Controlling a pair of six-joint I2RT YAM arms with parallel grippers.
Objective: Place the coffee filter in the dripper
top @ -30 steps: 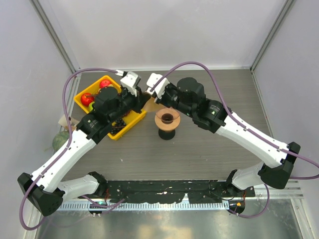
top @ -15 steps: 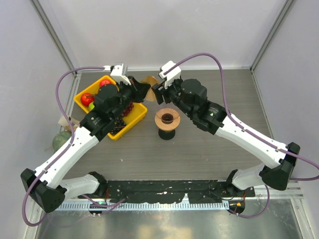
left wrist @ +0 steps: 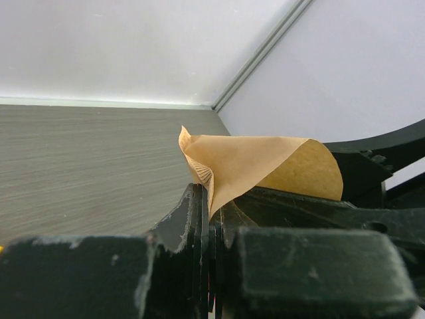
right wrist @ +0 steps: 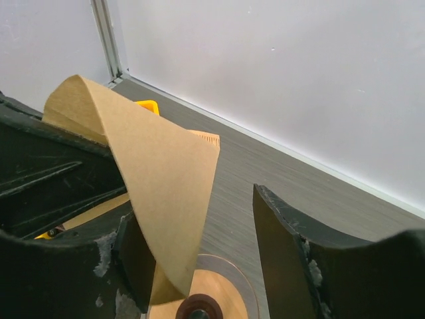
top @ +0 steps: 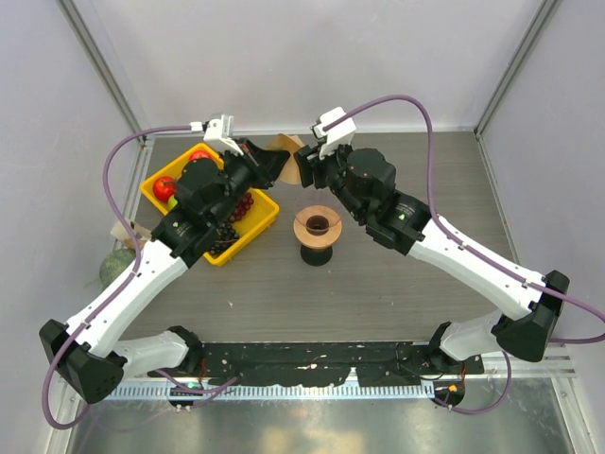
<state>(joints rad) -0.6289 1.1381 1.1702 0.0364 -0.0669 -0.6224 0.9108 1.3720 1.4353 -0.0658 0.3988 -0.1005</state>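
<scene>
Your left pincer [left wrist: 211, 203] is clamped on the thin tan paper cone filter [left wrist: 265, 163], up in the air behind the clear wood-collared dripper [top: 317, 227]. Your right pincer [right wrist: 199, 219] sits spread wide just beside the paper.

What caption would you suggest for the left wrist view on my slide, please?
Left gripper shut on the tan coffee filter, grey table beyond.

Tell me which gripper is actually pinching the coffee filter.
The left gripper: its jaws are shut tight on the coffee filter; the right gripper stands wide open, not clamping the paper.
</scene>
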